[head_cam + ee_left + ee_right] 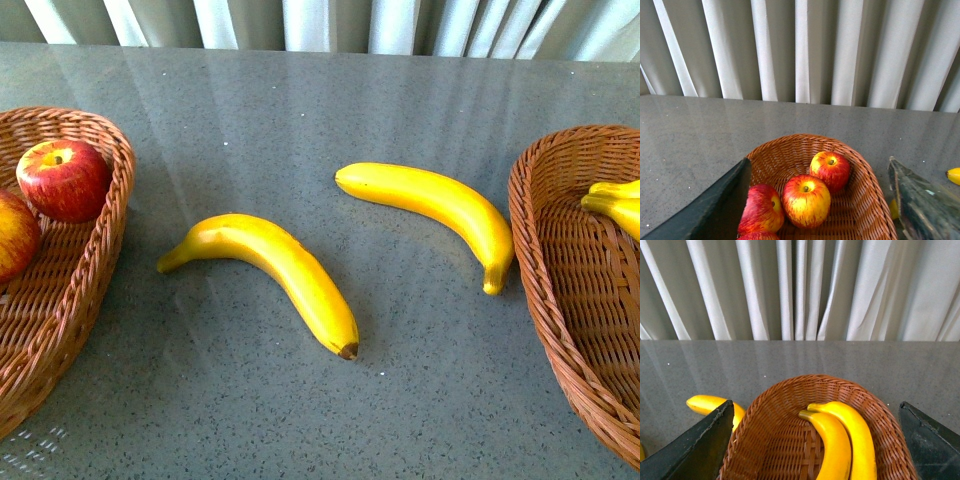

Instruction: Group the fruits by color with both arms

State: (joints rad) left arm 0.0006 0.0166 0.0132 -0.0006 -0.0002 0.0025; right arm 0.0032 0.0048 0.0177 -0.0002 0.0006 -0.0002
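Two yellow bananas lie on the grey table between the baskets, one near the middle (270,265) and one further right (435,205). The left wicker basket (90,270) holds red-yellow apples (64,180); in the left wrist view several show, a small deep red one (830,170) and a streaked one (806,200) among them. The right wicker basket (560,260) holds two bananas (832,445). My left gripper (818,161) is open and empty above the apple basket. My right gripper (816,404) is open and empty above the banana basket. Neither arm shows in the front view.
Pale pleated curtains hang behind the table's far edge. One table banana (707,404) shows just outside the right basket's rim (790,385). A banana tip (954,176) shows at the edge of the left wrist view.
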